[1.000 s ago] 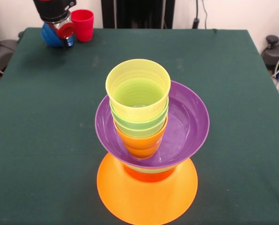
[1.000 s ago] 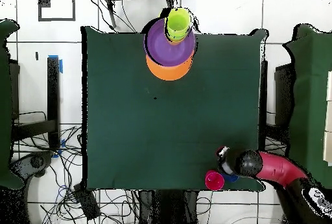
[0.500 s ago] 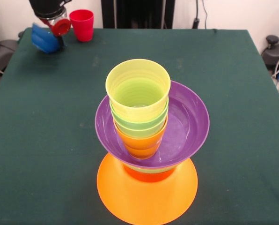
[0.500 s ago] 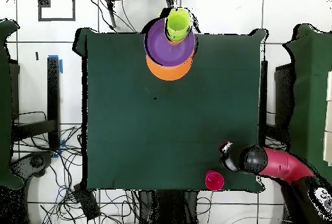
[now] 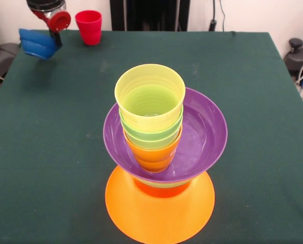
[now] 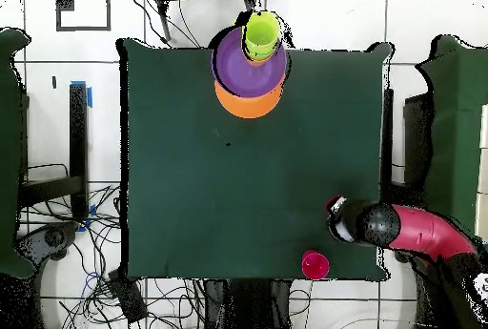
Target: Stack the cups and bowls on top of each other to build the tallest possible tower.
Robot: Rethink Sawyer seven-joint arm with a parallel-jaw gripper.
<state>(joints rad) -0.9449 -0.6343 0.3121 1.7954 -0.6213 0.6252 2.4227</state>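
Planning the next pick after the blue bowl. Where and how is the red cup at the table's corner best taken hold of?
The red cup stands upright, mouth up, alone on the table. Probably best to come straight down and pinch its rim, one finger inside and one outside: the wall tapers, and nothing crowds it. The claw now carries the blue bowl.

Glossy moulded plastic throughout the tower (image 5: 161, 168): orange base bowl (image 5: 159, 211), purple bowl (image 5: 202, 137) with wet-looking sheen, ribbed pale yellow cup (image 5: 150, 94). Same shiny plastic on red cup (image 5: 89, 26) and blue bowl (image 5: 37, 43). Matt, cloth-like green table cover (image 5: 253, 101), faintly scuffed.
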